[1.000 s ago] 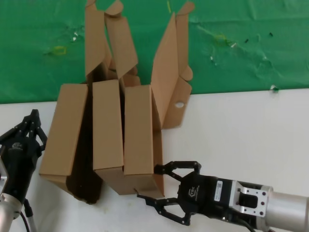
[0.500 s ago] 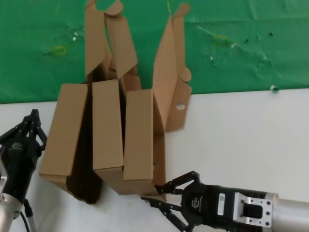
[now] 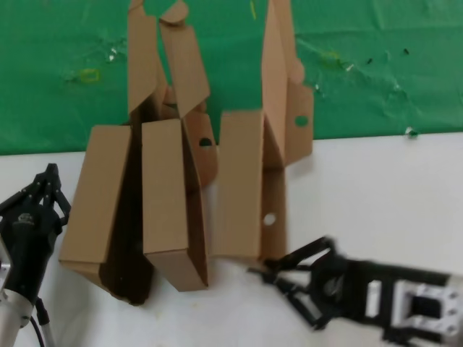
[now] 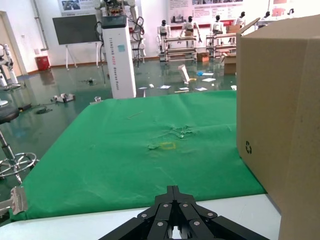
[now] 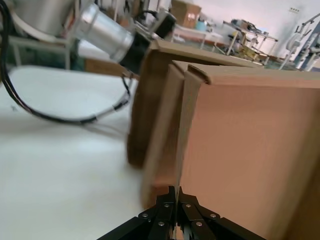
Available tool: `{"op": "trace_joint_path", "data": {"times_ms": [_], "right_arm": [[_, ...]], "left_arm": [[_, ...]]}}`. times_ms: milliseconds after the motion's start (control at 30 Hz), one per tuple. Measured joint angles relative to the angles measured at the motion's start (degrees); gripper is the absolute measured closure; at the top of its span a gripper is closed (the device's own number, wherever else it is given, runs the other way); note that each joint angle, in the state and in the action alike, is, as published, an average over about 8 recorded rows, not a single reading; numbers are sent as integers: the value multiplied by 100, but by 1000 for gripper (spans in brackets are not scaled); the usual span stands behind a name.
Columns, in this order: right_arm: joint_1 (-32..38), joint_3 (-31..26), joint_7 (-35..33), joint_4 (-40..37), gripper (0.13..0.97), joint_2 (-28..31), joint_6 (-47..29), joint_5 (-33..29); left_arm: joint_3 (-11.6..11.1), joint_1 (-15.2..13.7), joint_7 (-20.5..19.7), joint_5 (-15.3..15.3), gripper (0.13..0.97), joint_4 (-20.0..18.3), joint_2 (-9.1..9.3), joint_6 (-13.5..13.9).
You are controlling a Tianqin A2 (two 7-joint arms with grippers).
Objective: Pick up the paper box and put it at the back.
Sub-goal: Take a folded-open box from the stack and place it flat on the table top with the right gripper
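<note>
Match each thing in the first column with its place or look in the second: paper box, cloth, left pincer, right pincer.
Things:
1. paper box
2. cloth
3. left pincer
4. right pincer

Place or look:
A. green and wrinkled, at the back
B. at the paper box's near end
C. beside the leftmost box
D. brown, lid raised, round hole in a side wall

Pairs: 1-D, 2-A, 3-C, 4-B
</note>
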Motion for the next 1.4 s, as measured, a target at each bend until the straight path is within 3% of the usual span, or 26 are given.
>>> {"op": "trace_joint_path", "data": {"times_ms": [267, 400, 533, 800, 1000, 1400], "right_arm": [[128, 850, 749, 456, 945, 953, 18, -579], [659, 966, 1530, 487, 945, 1199, -318, -1414], [1528, 680, 2332, 401, 945, 1147, -1003, -2440], [3584, -420, 3012, -659, 945, -12, -2693, -4434], [4788, -1113, 3019, -1987, 945, -1058, -3333, -5477], [5581, -1944, 2850, -3392, 946, -2330, -3614, -6716]], "left_arm": [[0, 0, 0, 0, 954, 0, 0, 0], [0, 0, 0, -1, 954, 0, 0, 0], [0, 0, 0, -1, 954, 0, 0, 0], [0, 0, 1, -1, 954, 0, 0, 0], [0, 0, 1, -1, 954, 0, 0, 0], [0, 0, 1, -1, 954, 0, 0, 0]]}}
